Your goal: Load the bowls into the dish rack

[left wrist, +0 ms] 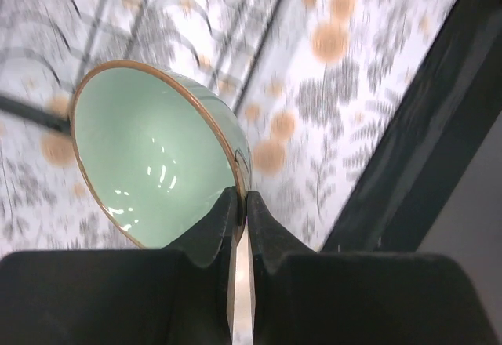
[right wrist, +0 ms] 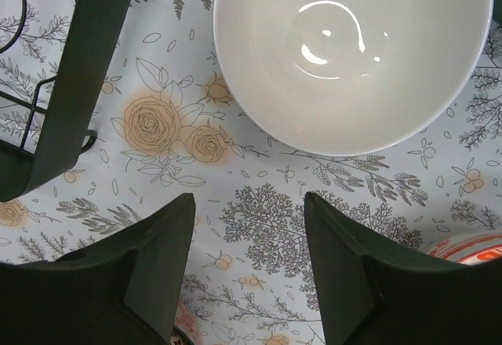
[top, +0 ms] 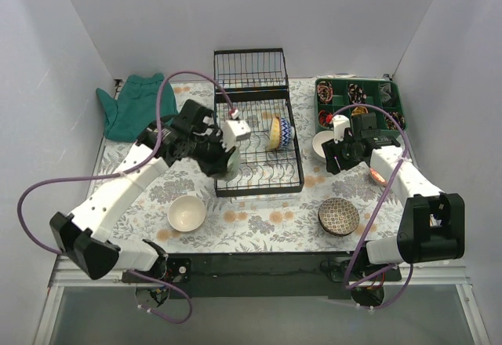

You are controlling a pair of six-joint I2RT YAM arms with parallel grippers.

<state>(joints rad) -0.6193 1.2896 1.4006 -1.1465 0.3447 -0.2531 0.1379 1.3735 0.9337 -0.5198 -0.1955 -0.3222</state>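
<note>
The black wire dish rack (top: 259, 174) stands mid-table with its grid panel (top: 249, 67) upright at the back. A yellow-flowered, blue-patterned bowl (top: 278, 133) stands on edge inside it. My left gripper (top: 228, 161) is over the rack's front left corner. In the left wrist view it (left wrist: 241, 200) is shut on the rim of a pale green bowl (left wrist: 149, 157) held on edge. My right gripper (top: 334, 157) is open, and a white bowl (right wrist: 353, 55) lies just ahead of its fingertips (right wrist: 249, 204) on the table.
A pinkish-white bowl (top: 187, 213) and a dark patterned bowl (top: 338, 216) sit near the front. A red-orange bowl (top: 378, 176) is partly hidden under my right arm. A green compartment tray (top: 359, 102) is at the back right and a teal cloth (top: 133, 106) at the back left.
</note>
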